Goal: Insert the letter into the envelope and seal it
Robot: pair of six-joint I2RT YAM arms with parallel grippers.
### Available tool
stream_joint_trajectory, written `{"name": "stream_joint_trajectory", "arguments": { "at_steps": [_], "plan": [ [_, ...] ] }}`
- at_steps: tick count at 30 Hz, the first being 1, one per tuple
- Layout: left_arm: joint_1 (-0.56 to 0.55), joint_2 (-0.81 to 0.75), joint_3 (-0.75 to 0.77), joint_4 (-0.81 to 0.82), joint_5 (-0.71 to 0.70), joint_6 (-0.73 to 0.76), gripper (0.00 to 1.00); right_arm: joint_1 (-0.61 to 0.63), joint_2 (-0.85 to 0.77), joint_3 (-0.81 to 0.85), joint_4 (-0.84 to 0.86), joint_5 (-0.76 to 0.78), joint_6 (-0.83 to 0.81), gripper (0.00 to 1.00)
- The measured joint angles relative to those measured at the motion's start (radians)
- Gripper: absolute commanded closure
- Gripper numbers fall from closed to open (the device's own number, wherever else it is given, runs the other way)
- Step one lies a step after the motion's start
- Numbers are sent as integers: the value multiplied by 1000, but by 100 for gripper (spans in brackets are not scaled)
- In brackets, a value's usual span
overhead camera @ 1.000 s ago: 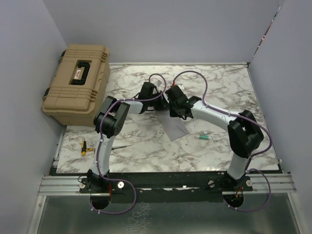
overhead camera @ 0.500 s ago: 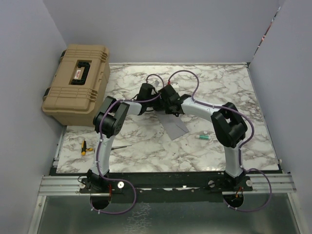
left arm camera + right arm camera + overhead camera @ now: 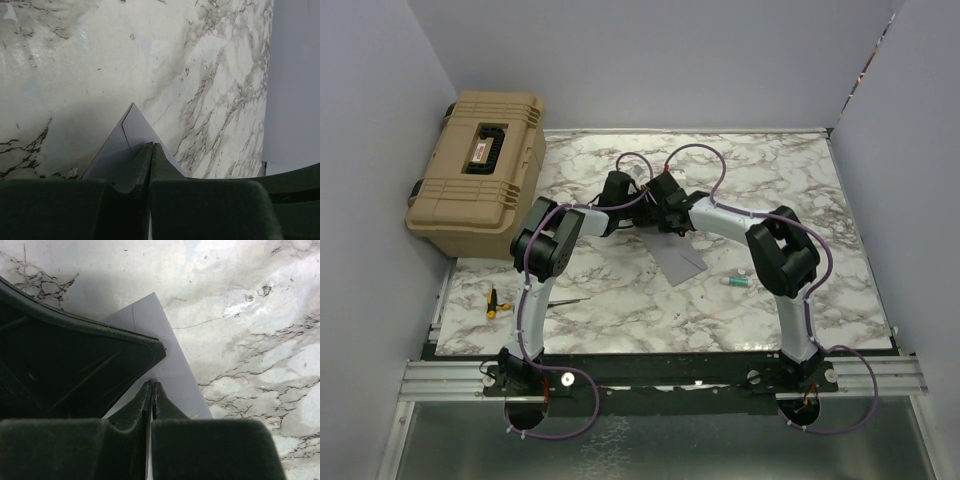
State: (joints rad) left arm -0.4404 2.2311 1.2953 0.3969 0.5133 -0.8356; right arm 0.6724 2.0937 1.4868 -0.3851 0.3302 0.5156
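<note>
Swinging its elbow inward across the last second, the right arm is bringing the right end effector (image 3: 151, 386) in from the right until it is sitting just beside the left end effector (image 3: 151, 147), the two now nearly touching over the middle of the table (image 3: 75, 60). That is giving both arms a hold on the same sheet. In my judgement they are working the flap end, so the sealing step looks to be in hand rather than the insertion.

Each end effector is pressed together, and a pale sliver is showing in the slit between its fingers, so each is pinching the envelope (image 3: 172, 365). Grey-lilac paper with a crease line is poking out just ahead of both sets of tips, and the rest is trailing back beneath and behind them toward the arm bases.

The letter is not showing in any view. Whether it is already inside the envelope cannot be told.

Counting from the bases outward:
- One pair of scissors, yellow-handled, is lying well behind and left of the left end effector.
- One small white tube with a green cap (image 3: 737, 282) is lying behind and right of the right end effector.
- One envelope is held at the tips.
- One tan hard case (image 3: 480, 170) is standing far to the left.
</note>
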Motion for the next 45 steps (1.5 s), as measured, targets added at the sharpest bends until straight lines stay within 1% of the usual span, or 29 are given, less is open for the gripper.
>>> {"name": "stream_joint_trajectory", "arguments": {
  "at_steps": [3, 13, 24, 31, 45],
  "plan": [
    [1, 5, -1, 10, 0, -19, 100, -2, -1, -8, 6, -15, -3, 93],
    [4, 23, -2, 53, 1, -68, 100, -6, -28, -61, 62, -42, -54, 92],
    [6, 29, -3, 68, 2, -82, 100, -4, -54, -99, 83, -82, -121, 95],
    [7, 31, -9, 81, 2, -89, 100, 7, -86, -152, 106, -102, -138, 99],
    [11, 37, -14, 102, 11, -95, 100, 18, -149, -248, 140, -139, -120, 100]
  ]
}}
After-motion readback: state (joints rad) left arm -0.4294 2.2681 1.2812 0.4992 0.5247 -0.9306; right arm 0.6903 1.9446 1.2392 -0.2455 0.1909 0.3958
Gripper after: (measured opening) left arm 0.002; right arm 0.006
